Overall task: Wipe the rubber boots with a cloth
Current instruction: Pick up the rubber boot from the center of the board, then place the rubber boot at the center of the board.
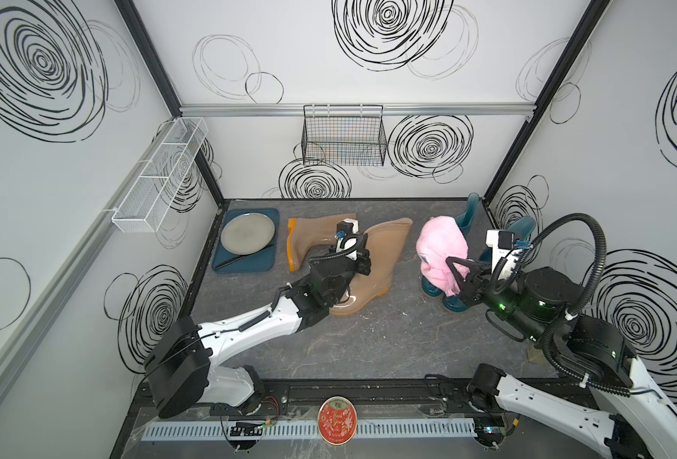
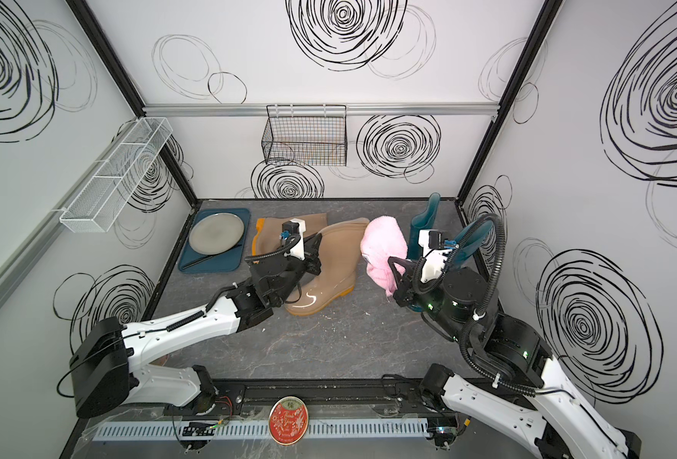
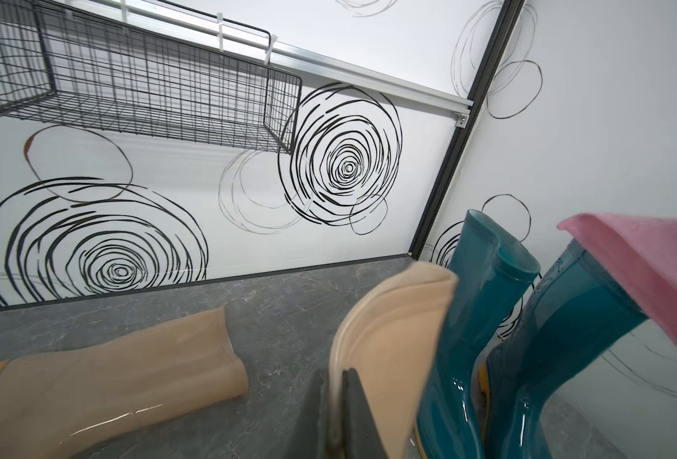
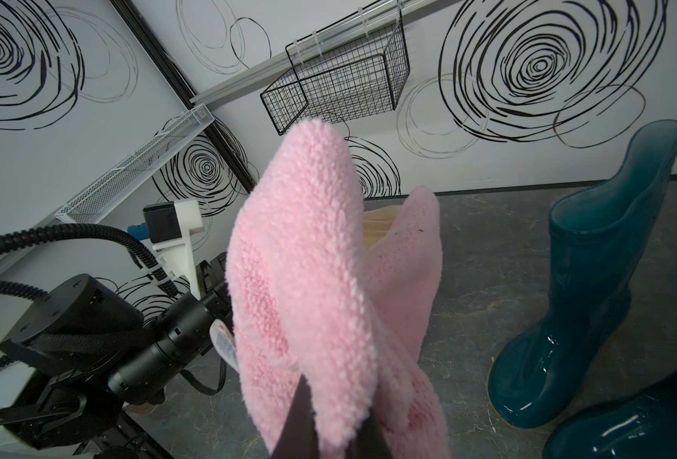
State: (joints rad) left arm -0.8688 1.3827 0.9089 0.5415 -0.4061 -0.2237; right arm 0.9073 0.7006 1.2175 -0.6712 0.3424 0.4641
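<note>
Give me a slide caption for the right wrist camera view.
Right gripper clamped on the pink cloth, an upright teal boot beside it on the grey table.

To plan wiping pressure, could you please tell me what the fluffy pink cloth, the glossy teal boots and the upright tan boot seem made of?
Fluffy pink cloth: likely terry or microfibre, matte; looped pile shows. Glossy teal boots: probably rubber or PVC; sharp highlights. Upright tan boot: similar glossy rubber or PVC, seemingly translucent; highlight on toe.

The grey marbled table [image 1: 368, 345] carries a blue tray [image 1: 268, 263] at far left, a tan boot [image 1: 313, 235] lying on its side just right of it, a second tan boot [image 1: 382, 258] tilted mid-table, and two teal boots [image 1: 470, 212] upright at far right.
</note>
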